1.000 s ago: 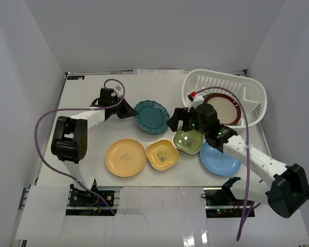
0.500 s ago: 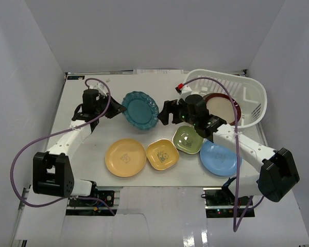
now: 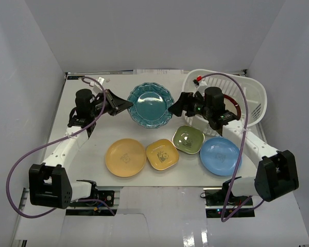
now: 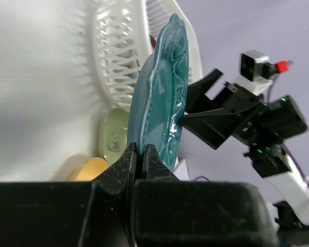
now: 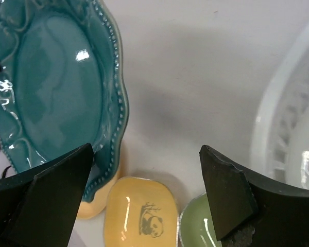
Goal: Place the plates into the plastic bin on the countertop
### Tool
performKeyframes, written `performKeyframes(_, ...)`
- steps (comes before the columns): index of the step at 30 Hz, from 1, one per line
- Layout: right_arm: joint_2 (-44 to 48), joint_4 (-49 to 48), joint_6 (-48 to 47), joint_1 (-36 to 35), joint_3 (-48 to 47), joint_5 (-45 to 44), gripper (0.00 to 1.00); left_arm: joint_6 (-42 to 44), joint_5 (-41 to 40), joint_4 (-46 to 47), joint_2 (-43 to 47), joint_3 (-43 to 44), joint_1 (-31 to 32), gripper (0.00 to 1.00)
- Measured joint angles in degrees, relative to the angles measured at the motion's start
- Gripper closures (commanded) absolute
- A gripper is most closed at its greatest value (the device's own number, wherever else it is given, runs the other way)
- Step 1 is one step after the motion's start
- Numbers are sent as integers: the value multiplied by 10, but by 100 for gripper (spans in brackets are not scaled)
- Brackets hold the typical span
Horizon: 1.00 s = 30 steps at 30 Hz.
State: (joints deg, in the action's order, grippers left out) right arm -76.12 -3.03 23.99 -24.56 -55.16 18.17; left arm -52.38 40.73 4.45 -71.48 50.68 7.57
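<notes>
The scalloped teal plate (image 3: pixel 151 105) hangs tilted above the countertop (image 3: pixel 87 149), with my left gripper (image 3: pixel 127 105) shut on its left rim. In the left wrist view the teal plate (image 4: pixel 162 98) stands edge-on out of my shut left gripper (image 4: pixel 140 154). My right gripper (image 3: pixel 176 108) is open at the plate's right rim. The right wrist view shows the teal plate (image 5: pixel 51 98) beside the left finger of my right gripper (image 5: pixel 144 190), not clamped. The plastic bin (image 3: pixel 250 92) stands at the back right and holds a brown-rimmed cream plate (image 3: pixel 234 108).
On the countertop lie a round yellow plate (image 3: pixel 125 157), a square yellow plate (image 3: pixel 162 153) with a panda, a green plate (image 3: pixel 188 139) and a light blue plate (image 3: pixel 220 156). Pale grey walls enclose the space. Purple cables loop from both arms.
The left gripper has lifted the teal plate off the countertop and carried it right and back, tilted. The right gripper has moved back to the plate's right rim.
</notes>
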Motion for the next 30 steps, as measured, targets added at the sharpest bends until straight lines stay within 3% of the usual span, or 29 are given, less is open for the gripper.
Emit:
performKeyframes(4,0,-59,33,-3,35,80,10,-32,47,42,-3,-15,0,100)
performKeyframes(6,-1,-85,55,-3,52,106,0,-41,62,52,-6,-21,0,100)
performKeyframes(7,-3,-94,63,-3,55,115,7,-46,69,56,-8,-22,0,100)
performKeyframes(8,-5,-103,69,-3,57,123,30,-49,75,59,-11,-23,0,100)
performKeyframes(10,-8,-130,86,-4,63,138,58,-52,81,68,-14,-23,1,100)
performKeyframes(11,-7,-144,100,-5,66,147,80,-51,82,68,-14,-23,1,96)
performKeyframes(12,-7,-159,109,-6,70,149,89,-50,81,69,-14,-23,1,90)
performKeyframes(13,-4,-167,139,-5,74,155,92,-41,85,73,-14,-25,-2,78)
performKeyframes(16,7,-179,167,2,84,146,92,-40,98,89,-13,-26,0,59)
performKeyframes(17,13,-180,167,5,89,144,92,-42,101,89,-13,-27,1,47)
performKeyframes(20,36,-161,167,18,100,137,92,-39,110,85,-7,-35,2,29)
performKeyframes(25,86,-121,185,142,101,129,92,34,90,-3,48,-39,2,18)
performKeyframes(30,132,-101,198,311,101,81,92,131,-7,-132,144,-45,3,13)
